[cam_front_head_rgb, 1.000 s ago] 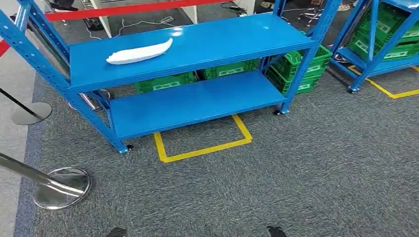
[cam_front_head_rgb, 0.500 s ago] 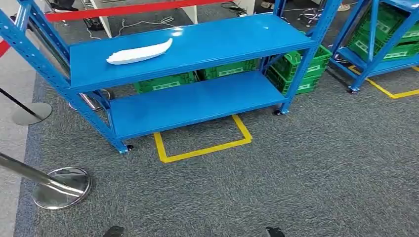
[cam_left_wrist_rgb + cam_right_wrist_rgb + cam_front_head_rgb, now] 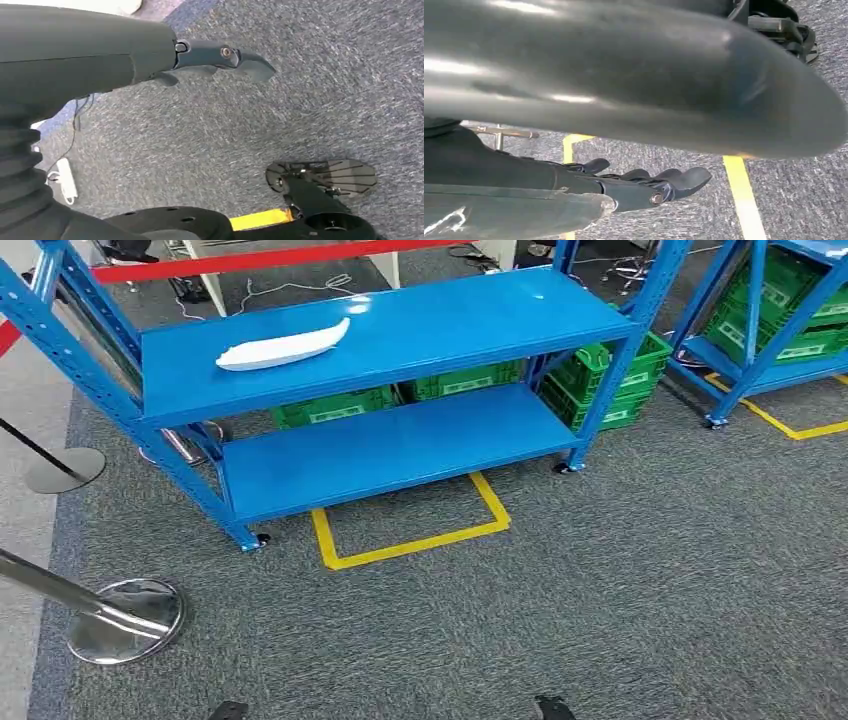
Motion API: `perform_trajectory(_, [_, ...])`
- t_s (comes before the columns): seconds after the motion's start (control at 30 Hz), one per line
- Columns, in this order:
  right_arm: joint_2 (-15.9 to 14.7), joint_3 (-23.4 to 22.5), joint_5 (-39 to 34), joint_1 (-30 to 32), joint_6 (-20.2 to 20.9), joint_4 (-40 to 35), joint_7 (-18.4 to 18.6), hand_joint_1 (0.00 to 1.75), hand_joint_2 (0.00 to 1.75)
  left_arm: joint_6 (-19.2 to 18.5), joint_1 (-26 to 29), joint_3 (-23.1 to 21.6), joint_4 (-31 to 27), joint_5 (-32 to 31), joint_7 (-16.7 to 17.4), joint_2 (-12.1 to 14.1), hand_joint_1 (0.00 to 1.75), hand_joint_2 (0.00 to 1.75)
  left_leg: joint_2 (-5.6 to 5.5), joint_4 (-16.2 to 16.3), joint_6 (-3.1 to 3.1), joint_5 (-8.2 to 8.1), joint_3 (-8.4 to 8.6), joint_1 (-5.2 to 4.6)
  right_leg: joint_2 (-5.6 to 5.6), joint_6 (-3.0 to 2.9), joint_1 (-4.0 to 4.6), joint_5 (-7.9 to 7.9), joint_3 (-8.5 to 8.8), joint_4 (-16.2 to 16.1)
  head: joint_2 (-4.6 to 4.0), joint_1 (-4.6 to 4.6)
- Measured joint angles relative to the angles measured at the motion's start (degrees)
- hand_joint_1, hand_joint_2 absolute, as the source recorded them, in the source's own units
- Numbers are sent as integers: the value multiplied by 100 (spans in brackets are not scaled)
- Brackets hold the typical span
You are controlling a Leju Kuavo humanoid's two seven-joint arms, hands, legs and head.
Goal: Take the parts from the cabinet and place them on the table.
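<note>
A long white curved part point(image 3: 283, 345) lies on the top shelf of the blue cabinet rack point(image 3: 450, 325), towards its left end. The lower shelf point(image 3: 400, 445) is bare. Both arms hang at my sides, well short of the rack. In the left wrist view my left hand point(image 3: 215, 55) has its fingers stretched out over grey carpet and holds nothing. My right hand point(image 3: 649, 187) likewise has its fingers extended and apart above the carpet, with nothing in it.
Green crates point(image 3: 335, 407) stand behind the rack and at its right end point(image 3: 610, 375). A second blue rack point(image 3: 765, 310) with crates is at the far right. Chrome stanchion bases point(image 3: 125, 618) point(image 3: 62, 468) stand at the left. A yellow tape square point(image 3: 410, 535) marks the carpet.
</note>
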Motion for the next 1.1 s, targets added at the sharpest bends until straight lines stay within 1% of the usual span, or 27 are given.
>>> perform_trajectory(0.13, [0,-2,61,-6,0,0,22,0,0,31,1,120,0,99,171,-11,0,0,0,0,0,0,0,0,0,0,0,0,0,0,0,0])
perform_trajectory(0.17, [0,-2,66,-6,0,0,24,0,0,48,4,133,0,105,186,-13,0,175,0,0,0,0,0,0,0,0,0,0,0,0,0,0])
perform_trajectory(0.37, [0,-2,129,-6,-7,0,0,0,0,57,9,164,0,140,276,-35,0,175,0,0,0,0,0,0,0,0,0,0,1,0,0,0])
perform_trajectory(0.67, [-11,24,297,-1,-103,0,2,0,0,-168,14,243,0,199,431,-87,0,175,0,0,1,0,0,0,0,1,-1,0,1,-2,0,2])
perform_trajectory(0.83, [-28,24,291,7,-122,0,11,0,0,-175,14,258,0,147,481,-107,0,175,0,0,1,0,0,-1,0,1,-1,0,1,-2,0,0])
perform_trajectory(0.87, [-33,24,282,9,-122,0,9,0,0,-175,14,258,0,143,481,-109,0,0,0,0,1,0,0,-1,0,1,-1,0,1,-2,0,0])
perform_trajectory(1.1, [-79,18,258,27,-133,0,24,0,0,-135,13,258,0,92,468,-162,0,0,0,0,2,1,0,-1,0,1,-2,1,1,-3,0,0])
